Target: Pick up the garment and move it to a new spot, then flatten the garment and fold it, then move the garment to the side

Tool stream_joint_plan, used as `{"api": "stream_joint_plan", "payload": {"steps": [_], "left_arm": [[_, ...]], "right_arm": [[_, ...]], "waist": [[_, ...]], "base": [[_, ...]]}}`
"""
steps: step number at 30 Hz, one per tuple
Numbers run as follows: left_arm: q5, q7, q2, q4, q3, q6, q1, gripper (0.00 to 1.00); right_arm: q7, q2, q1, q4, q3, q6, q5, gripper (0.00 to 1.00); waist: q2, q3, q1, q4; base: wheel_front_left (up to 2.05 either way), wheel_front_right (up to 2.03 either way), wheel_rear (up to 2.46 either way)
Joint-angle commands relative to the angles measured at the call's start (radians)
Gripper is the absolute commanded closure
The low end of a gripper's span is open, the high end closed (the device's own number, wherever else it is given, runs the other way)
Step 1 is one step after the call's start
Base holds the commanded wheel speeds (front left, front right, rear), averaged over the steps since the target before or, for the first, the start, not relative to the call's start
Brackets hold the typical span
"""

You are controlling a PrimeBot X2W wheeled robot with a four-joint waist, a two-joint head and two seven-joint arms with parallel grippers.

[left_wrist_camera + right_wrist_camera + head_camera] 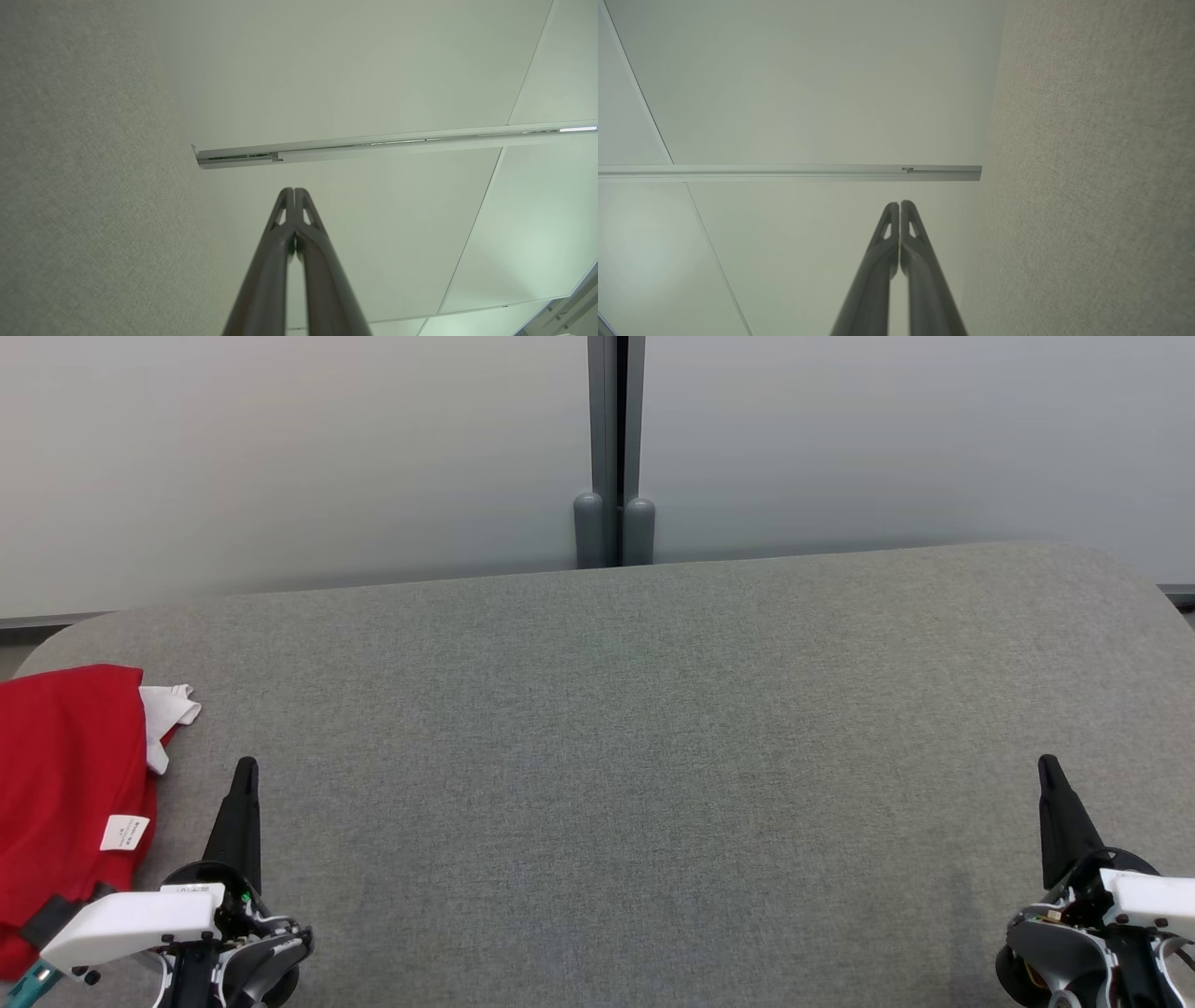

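Red garment (pixel 65 784) lies bunched at the left edge of the frame on the grey tabletop (pixel 635 756), partly cut off by the frame. It carries a white label (pixel 124 832), and white fabric (pixel 168 709) pokes out at its upper right.

My left claw (pixel 245 775) is at lower left, just beside the garment, fingers pressed into one dark point, empty. My right claw (pixel 1050 770) at lower right looks the same.

A grey post (pixel 614 448) stands at upper centre.
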Motion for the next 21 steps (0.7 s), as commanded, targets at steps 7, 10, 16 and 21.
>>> {"api": "stream_joint_plan", "payload": {"steps": [7,10,16,21], "left_arm": [[-0.002,0.003,0.003,0.000,0.002,-0.003,-0.014,1.00],[-0.002,0.003,0.003,0.000,0.003,-0.003,-0.014,1.00],[-0.002,0.003,0.003,0.000,0.003,-0.003,-0.014,1.00],[-0.002,0.003,0.003,0.000,0.002,-0.003,-0.014,1.00]], "right_arm": [[0.002,-0.001,-0.007,0.003,0.000,0.000,-0.005,1.00],[0.002,-0.001,-0.007,0.003,0.000,0.000,-0.005,1.00],[0.002,-0.001,-0.007,0.003,0.000,0.000,-0.005,1.00],[0.002,-0.001,-0.007,0.003,0.000,0.000,-0.005,1.00]], "waist": [[-0.0001,0.000,0.0000,0.000],[-0.0001,0.000,0.0000,0.000],[-0.0001,0.000,0.0000,0.000],[-0.0001,0.000,0.0000,0.000]], "base": [[0.00,0.00,0.00],[0.00,0.00,0.00],[0.00,0.00,0.00],[0.00,0.00,0.00]]}}
